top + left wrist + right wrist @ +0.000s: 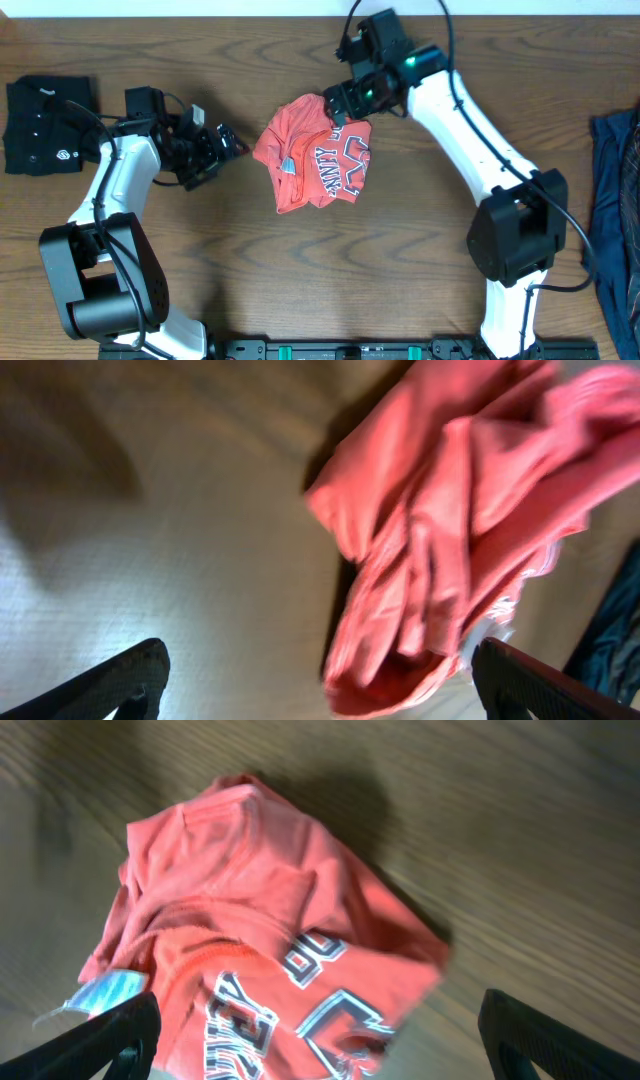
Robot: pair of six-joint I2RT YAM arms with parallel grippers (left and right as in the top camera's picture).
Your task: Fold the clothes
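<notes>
At mid-counter, item one: a coral-red soft-fabric T-shirt with white-and-navy chest lettering (315, 155). It lies crumpled in a loose heap with the lettering up and a pale label at its left side. We list it as unfolded.

Step in hand, as we judge it: spreading the heap flat before any fold. To do it well, we would have each hand pinch a single layer at an outer edge, a hem or shoulder rather than a bunched wad. The hands would then draw apart low over the brown wooden counter (300, 290) until the lettering lies smooth. Gripping several layers risks dragging the whole lump.

Item two: left hand (228, 148), jaws spread wide, grasping nothing. It hovers just beside the shirt's left edge, apart from the cloth.

Item three: right hand (338, 108), likewise released and empty. It stands above the shirt's far right corner, and in its wrist view the cloth lies below and between its two fingers. Whether a fingertip touches cloth we cannot tell.

Items four and five: a black folded garment (45, 125) at the far left and a dark blue garment (618, 200) at the right edge. Both lie well apart from the hands.
</notes>
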